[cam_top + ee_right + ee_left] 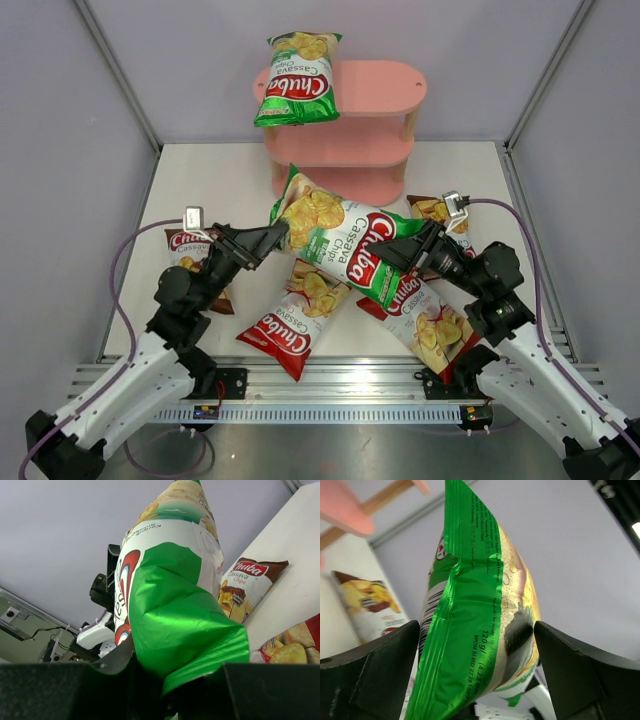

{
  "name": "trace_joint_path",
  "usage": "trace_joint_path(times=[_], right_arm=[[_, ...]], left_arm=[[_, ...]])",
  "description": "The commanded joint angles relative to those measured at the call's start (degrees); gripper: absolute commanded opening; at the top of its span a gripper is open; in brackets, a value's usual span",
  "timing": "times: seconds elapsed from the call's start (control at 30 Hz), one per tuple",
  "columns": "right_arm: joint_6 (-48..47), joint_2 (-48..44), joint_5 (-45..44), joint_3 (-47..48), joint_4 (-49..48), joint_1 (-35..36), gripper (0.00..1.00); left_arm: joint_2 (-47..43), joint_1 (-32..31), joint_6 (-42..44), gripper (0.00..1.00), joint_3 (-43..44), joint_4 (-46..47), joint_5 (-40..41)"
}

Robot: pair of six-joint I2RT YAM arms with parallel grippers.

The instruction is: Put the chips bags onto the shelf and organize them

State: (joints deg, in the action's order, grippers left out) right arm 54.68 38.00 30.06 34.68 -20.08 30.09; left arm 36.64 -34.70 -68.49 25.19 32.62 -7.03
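**Item 1. Green glossy pillow bag of cassava chips, red logo** (pixel 345 245). It hangs slantwise above the white bench (pixel 200 180), in front of the shelf and between the two arms.
- Right tool (pixel 405 252): pressed together on the bag's crumpled green end seam, pinching it.
- Left tool (pixel 278 236): spread wide. Its black fingers (pixel 375 675) stand on either side of the bag's other end without squeezing it. I cannot tell whether they brush the film.

**Item 2. Pink three-tier shelf, oblong rounded boards, light wooden posts** (pixel 390 85). It stands at the far side of the bench.
- Top board: holds the second green chips bag (pixel 297 80), which lies flat at the left end with its edges running past the rim.
- Middle and bottom boards: only their front parts show. The lifted bag's upper corner covers part of the bottom board's left front.

**Item 3. Two red chips bags.** Both lie flat on the bench, with their upper ends hidden under the lifted bag.
- Left red bag (pixel 295 325).
- Right red bag (pixel 425 315): its lower corner is cut off by the right arm.

**Item 4. Two dark brown chips bags.**
- Left brown bag (pixel 188 255): lies on the bench, mostly covered by the left arm. The logo is legible from the right wrist.
- Right brown bag (pixel 432 212): lies near the shelf's foot. Its top and right side show, and part is behind the right tool.
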Motion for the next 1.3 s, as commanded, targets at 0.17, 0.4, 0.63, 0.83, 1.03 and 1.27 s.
trace_joint_path(times=[0.17,0.4,0.63,0.83,1.03,1.27], right_arm=[[-4.6,-1.9,-6.7,10.1,8.5,0.7,0.14],[-5.9,2.0,-12.4,22.0,13.6,0.7,0.13],[-10.8,15.1,-19.4,41.8,19.2,0.5,0.12],[-7.8,28.0,-26.0,55.1,18.4,-6.3,0.14],[-8.4,32.8,-41.9,57.2,14.5,-9.3,0.14],[-7.7,38.5,-51.6,56.0,7.5,-9.8,0.13]], left_arm=[[-12.4,-0.7,14.2,0.99,7.9,-41.3,20.8],[-13.2,-0.7,22.8,0.99,13.9,-54.8,26.2],[-12.3,-0.7,30.4,0.99,22.1,-68.7,25.7],[-7.5,-0.7,37.9,0.99,32.7,-80.7,25.5],[-8.9,-0.7,44.2,0.99,36.2,-84.3,25.2],[-12.6,-0.7,48.4,0.99,30.8,-80.8,26.6]])
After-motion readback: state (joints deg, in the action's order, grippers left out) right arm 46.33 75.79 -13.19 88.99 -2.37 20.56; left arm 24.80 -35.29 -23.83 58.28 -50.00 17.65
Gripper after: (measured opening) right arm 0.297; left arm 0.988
